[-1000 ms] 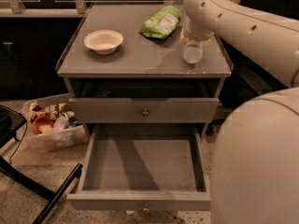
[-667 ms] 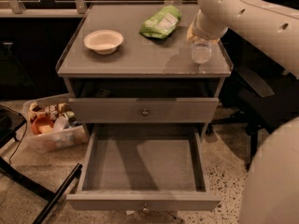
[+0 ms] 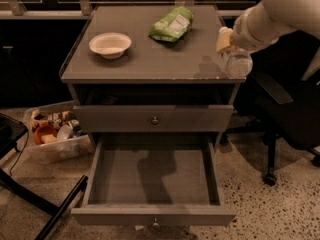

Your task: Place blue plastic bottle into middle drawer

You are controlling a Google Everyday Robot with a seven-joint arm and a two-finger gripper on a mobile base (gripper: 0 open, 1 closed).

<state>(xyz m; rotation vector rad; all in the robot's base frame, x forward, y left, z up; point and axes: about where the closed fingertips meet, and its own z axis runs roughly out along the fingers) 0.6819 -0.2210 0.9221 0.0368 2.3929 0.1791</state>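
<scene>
The blue plastic bottle [image 3: 238, 63], clear with a pale label, hangs at the right edge of the cabinet top [image 3: 150, 64], partly past the edge. My gripper [image 3: 227, 43] comes in from the upper right on the white arm and is shut on the bottle's upper part, which it hides. The middle drawer [image 3: 112, 176] is pulled wide open below, its grey floor bare and its knob [image 3: 155, 222] at the front. It lies below and to the left of the bottle.
A white bowl [image 3: 110, 44] and a green snack bag [image 3: 171, 24] lie on the cabinet top. The knobbed drawer above [image 3: 155, 119] is shut. A plastic bin of clutter [image 3: 55, 134] stands on the floor at left, a black office chair [image 3: 285, 114] at right, and black chair legs [image 3: 50, 206] at lower left.
The arm has swung to the right with the bottle, from over the top's right part to its right edge. The drawer, bowl and bag have not moved.
</scene>
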